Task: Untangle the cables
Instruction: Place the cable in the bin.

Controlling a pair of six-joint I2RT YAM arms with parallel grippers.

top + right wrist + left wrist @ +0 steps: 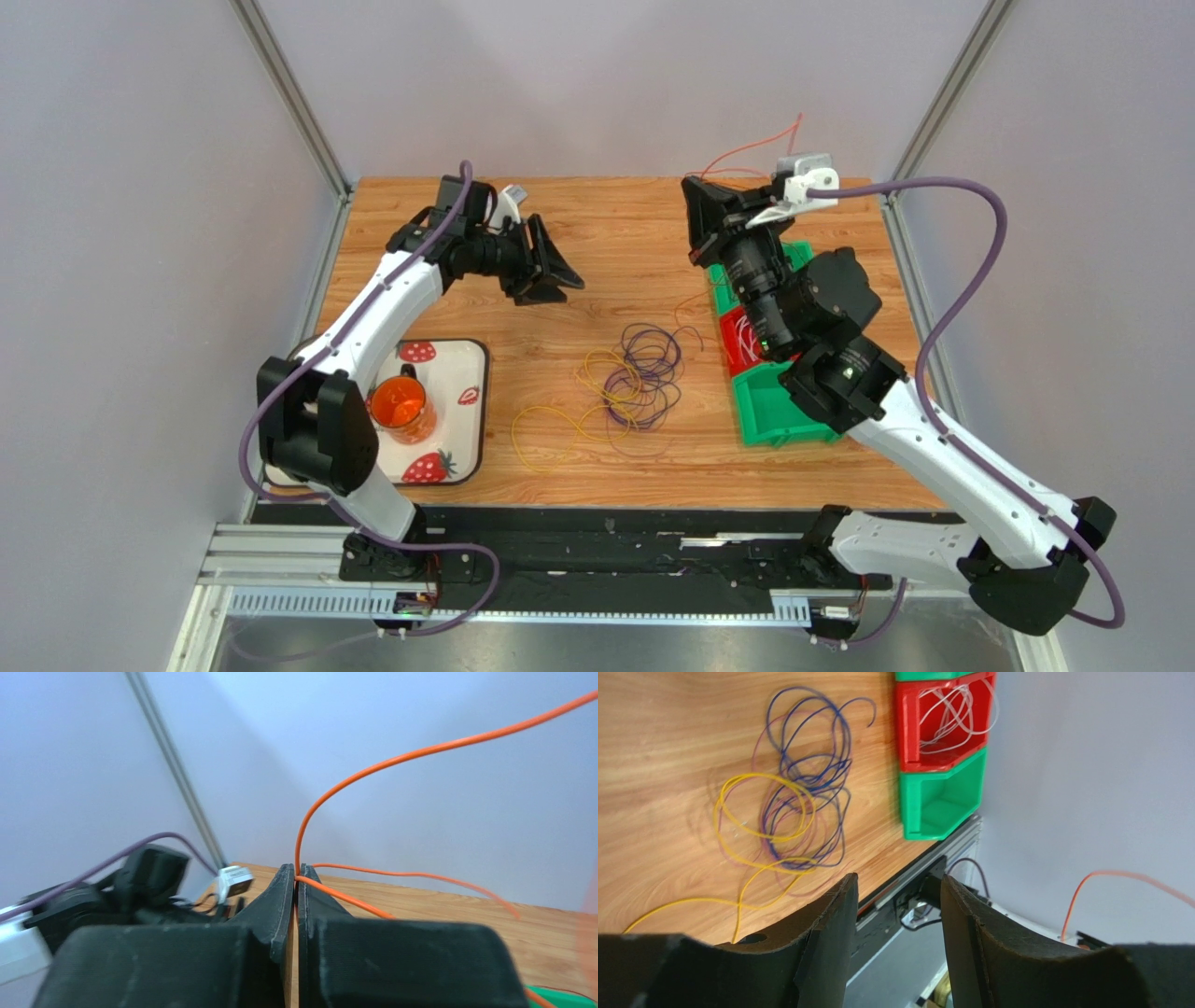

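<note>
At the left of the desk point(631, 476), a strawberry-print tray point(470, 367) carried an orange cup point(399, 403); beyond it the left end effector point(550, 273) hung released, jaws apart, over bare wood. At centre lay the cables point(638, 378), flat on the desk: purple loops point(808, 777) intertwined with a yellow strand point(749, 822). To the right stood a red bin point(906, 735) holding a white strand point(955, 714), with a green bin point(927, 812) touching it. At far right, the right end effector point(295, 871) was clenched on an orange strand point(393, 763), held aloft with its free lengths arching away. The step appeared to be carrying this strand to a bin. Done well, it would call for a firm pinch and a high, slow path, with the trailing ends kept clear of the central tangle.
</note>
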